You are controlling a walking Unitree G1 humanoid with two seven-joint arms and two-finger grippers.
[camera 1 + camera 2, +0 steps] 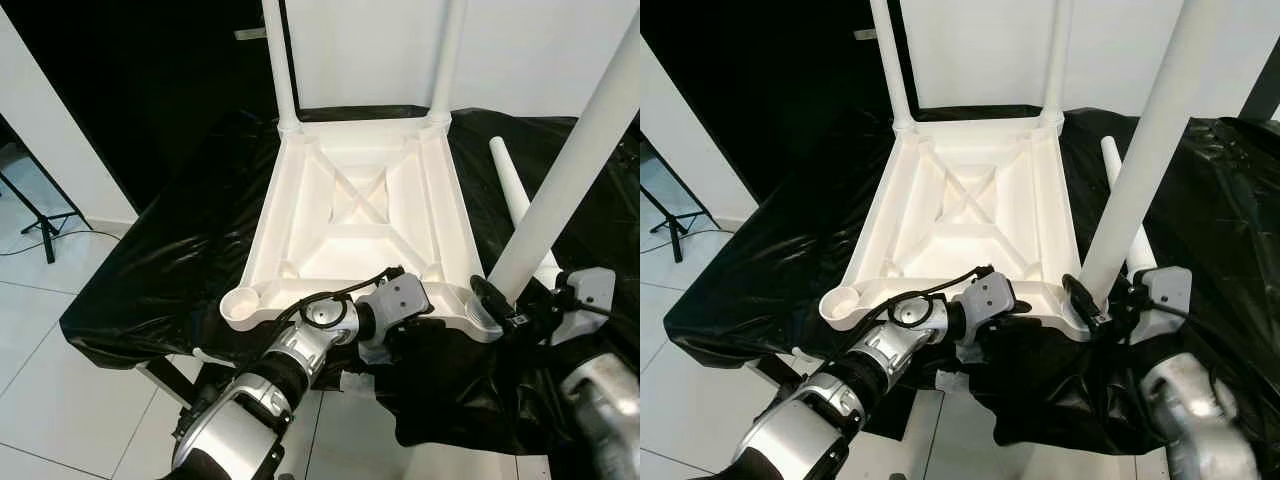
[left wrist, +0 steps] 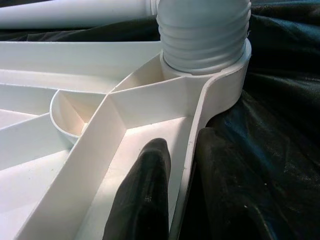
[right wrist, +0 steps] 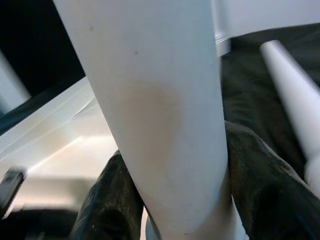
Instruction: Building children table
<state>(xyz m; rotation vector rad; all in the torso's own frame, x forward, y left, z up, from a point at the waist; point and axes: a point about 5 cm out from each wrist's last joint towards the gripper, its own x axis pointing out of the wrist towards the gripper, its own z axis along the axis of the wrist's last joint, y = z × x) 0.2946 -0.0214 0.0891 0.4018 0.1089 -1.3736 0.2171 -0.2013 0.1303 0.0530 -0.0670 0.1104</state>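
Two legs stand in the upturned tabletop's point(image 1: 360, 215) far sockets (right hand point(image 1: 497, 303) clamps a third leg point(image 1: 560, 190)).

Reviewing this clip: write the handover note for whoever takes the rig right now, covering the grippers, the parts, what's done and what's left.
Right gripper: shut on the third leg, seated at the near-right socket.
Left gripper: a finger rests inside the near rim of the upside-down tabletop, steadying it.
Done: two far legs stand in their sockets.
Left: finish the third leg, then fit the spare leg lying on the black cloth into the empty near-left socket.
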